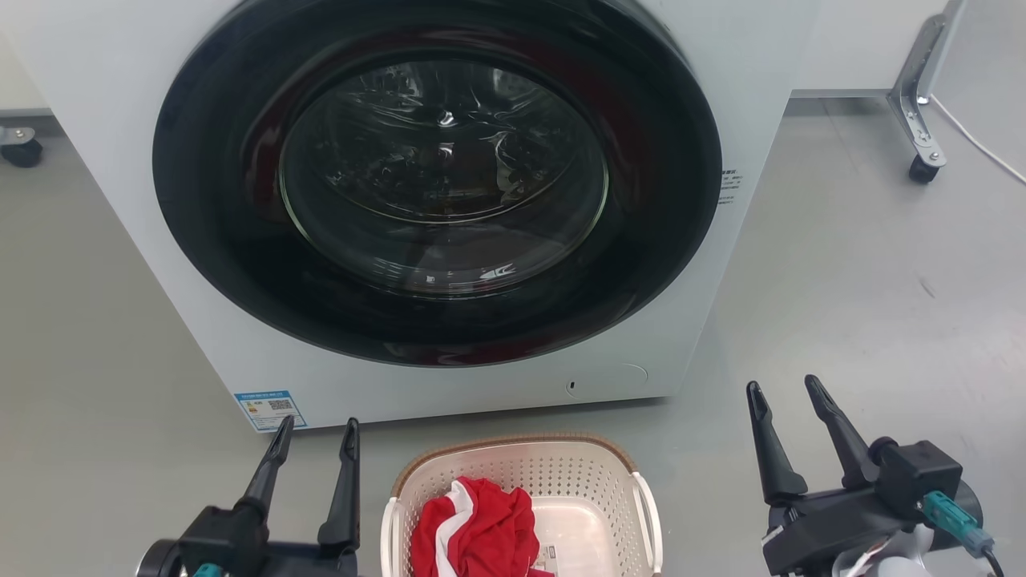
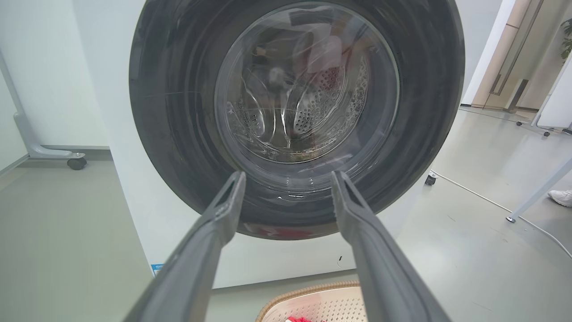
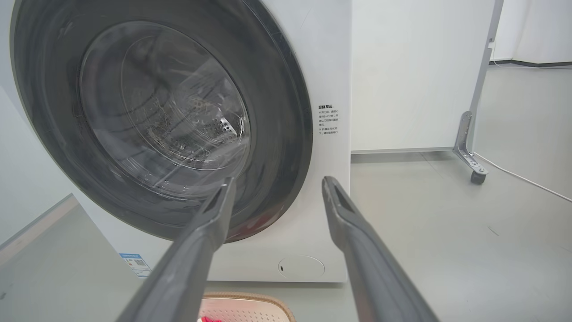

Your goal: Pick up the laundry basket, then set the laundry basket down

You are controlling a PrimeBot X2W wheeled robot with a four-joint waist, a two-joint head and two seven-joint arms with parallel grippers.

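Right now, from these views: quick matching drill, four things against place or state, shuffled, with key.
1 laundry basket
2 red cloth
3 washer door
4 left gripper

A closed
B open, empty, left of the basket
C on the floor before the washer
D lying in the basket

Pairs: 1-C, 2-D, 3-A, 4-B

Our left gripper (image 1: 318, 425) and right gripper (image 1: 781, 386), both black.
Each has two long tapered fingers (image 1: 771, 449) on a boxy mount (image 1: 914, 473) and a teal connector (image 1: 950, 517); the right trails a dark cable (image 1: 992, 561).
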